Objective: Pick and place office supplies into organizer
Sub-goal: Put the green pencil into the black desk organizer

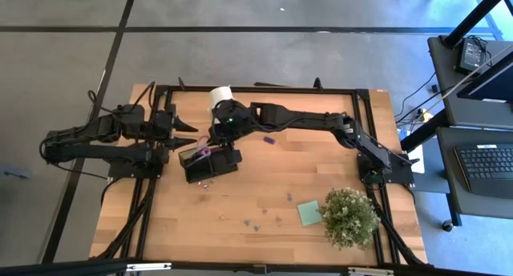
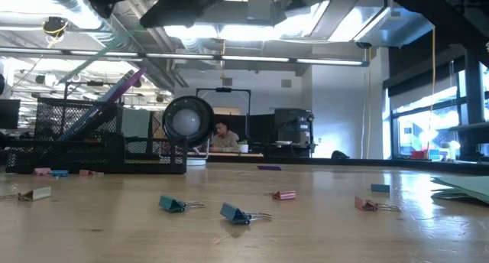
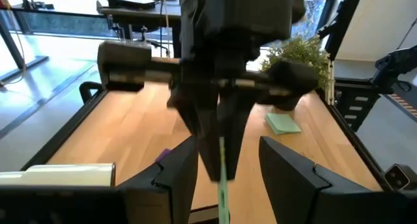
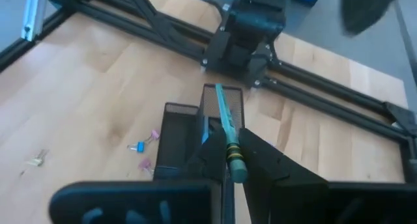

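From the high view, you see the right gripper over the black organizer near the table's left-centre, with the left gripper parked just beside it; purple scissor handles already stick out of the organizer, so part of the job reads as done. Left to collect, as far as you can judge: the green sticky-note pad beside the potted plant, a small purple piece, and clips scattered on the near boards. In the low view, the organizer stands at the left with items leaning in it, and several binder clips lie loose on the wood. In the left wrist view, the left fingers stand wide with nothing between them; the other arm hangs ahead with a pale green pencil pointing down. In the right wrist view, the right gripper is clamped narrowly on the pencil, pinched near its eraser end, its tip aimed into a compartment of the organizer; release looks like the step in hand.
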You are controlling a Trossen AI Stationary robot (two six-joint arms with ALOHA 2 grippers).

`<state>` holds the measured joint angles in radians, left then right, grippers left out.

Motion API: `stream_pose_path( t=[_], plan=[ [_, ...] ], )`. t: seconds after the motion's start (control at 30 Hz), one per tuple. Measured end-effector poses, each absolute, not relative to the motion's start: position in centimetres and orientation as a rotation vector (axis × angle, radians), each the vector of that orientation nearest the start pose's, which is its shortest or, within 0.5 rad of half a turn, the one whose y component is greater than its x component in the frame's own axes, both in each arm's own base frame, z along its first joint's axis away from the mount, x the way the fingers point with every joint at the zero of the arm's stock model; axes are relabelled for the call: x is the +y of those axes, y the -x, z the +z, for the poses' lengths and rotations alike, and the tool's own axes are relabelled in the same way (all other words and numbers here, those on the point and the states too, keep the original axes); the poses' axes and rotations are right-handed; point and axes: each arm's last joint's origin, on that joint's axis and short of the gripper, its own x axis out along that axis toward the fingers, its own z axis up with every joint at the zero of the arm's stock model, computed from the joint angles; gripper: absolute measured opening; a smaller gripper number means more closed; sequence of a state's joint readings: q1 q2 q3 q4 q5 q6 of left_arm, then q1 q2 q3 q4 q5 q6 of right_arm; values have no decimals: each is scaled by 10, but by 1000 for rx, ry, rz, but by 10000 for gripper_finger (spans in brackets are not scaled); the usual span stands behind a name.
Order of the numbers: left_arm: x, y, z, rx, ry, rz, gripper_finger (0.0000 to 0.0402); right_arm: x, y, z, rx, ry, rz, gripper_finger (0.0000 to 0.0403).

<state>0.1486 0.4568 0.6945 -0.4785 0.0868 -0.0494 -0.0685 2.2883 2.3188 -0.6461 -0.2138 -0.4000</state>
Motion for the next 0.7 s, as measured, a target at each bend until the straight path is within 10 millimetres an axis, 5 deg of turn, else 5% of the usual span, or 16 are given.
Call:
stream_pose_path(
  t=[0.53,0.7],
  plan=[
    [12,-100,312,243,87,69,156,-47,-536,261,646,280,244,31],
    [12,-100,312,244,87,69,156,-48,-537,260,642,281,242,31]
  ],
)
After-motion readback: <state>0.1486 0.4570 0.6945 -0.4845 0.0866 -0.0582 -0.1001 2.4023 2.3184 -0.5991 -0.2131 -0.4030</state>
